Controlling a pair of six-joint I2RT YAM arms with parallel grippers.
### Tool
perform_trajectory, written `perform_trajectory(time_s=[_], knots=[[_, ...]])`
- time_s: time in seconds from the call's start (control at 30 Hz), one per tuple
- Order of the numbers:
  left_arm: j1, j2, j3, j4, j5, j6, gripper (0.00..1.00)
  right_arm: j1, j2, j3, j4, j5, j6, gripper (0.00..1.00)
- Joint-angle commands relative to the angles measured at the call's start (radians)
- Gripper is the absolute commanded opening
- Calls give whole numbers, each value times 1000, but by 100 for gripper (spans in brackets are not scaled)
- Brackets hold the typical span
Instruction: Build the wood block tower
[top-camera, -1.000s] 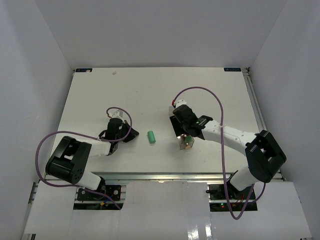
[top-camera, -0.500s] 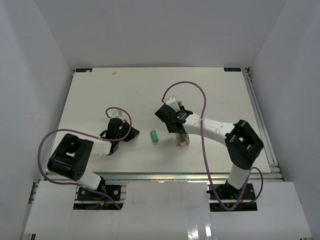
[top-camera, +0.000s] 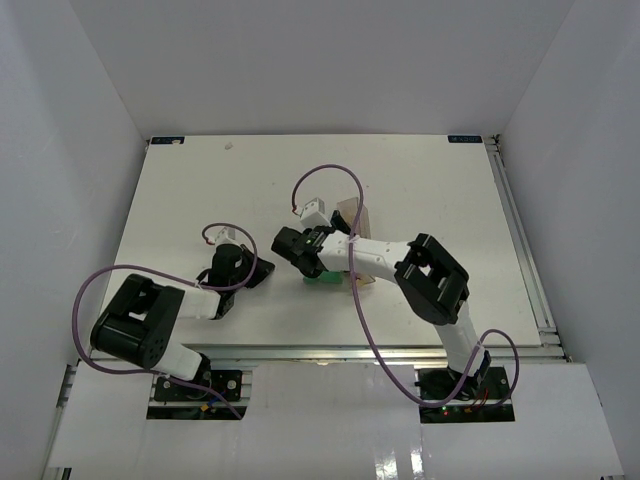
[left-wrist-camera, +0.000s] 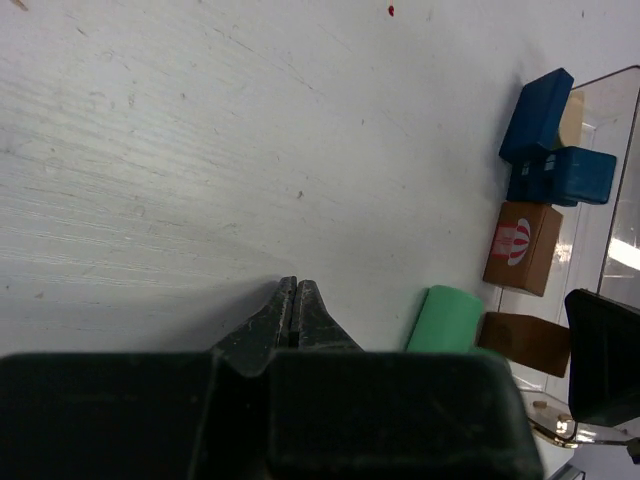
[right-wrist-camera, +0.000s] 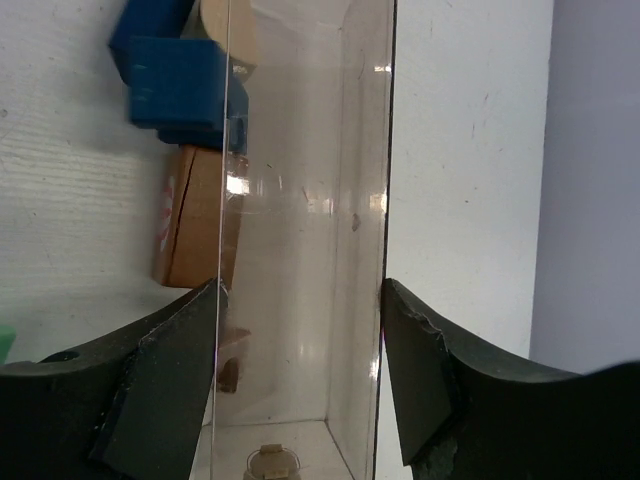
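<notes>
Counter: it is carrying your whole scene.
Clear box: your right claw is gripping it, one finger on each long wall.
Left claw: it is sitting low over the counter, pinched shut, holding nothing.
Wood blocks: two blue pieces, brown brick, green cylinder and brown arch are lying in a line alongside the box.

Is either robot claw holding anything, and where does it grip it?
The right gripper clamps the clear box across its two side walls; the left gripper is shut on nothing.
</notes>
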Motion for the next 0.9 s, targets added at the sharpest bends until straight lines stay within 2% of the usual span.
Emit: perform_trajectory(time_s=[0.0, 0.23, 0.33, 0.47, 0.57, 0.63, 0.77, 0.87], knots=[[30, 31, 0, -8, -44, -15, 0, 17, 38, -39, -17, -50, 36, 8], [83, 170, 87, 37, 85, -33, 0, 36, 41, -63, 0, -5, 16, 8], [83, 176, 60, 86, 106, -38, 0, 38, 36, -71, 0, 15, 22, 8], [83, 140, 31, 73, 93, -27, 0, 38, 21, -71, -1, 37, 25, 8], [71, 37, -10, 12, 64, 19, 0, 15, -9, -77, -3, 47, 27, 8], [47, -111, -24, -91, 16, 62, 0, -18, -45, -94, -4, 48, 30, 8], [-121, -479, -52, -353, -114, 108, 0, -85, -135, -136, 0, 52, 30, 8], [-239, -640, -71, -501, -44, 112, 0, -132, -213, -176, 47, 44, -24, 8]])
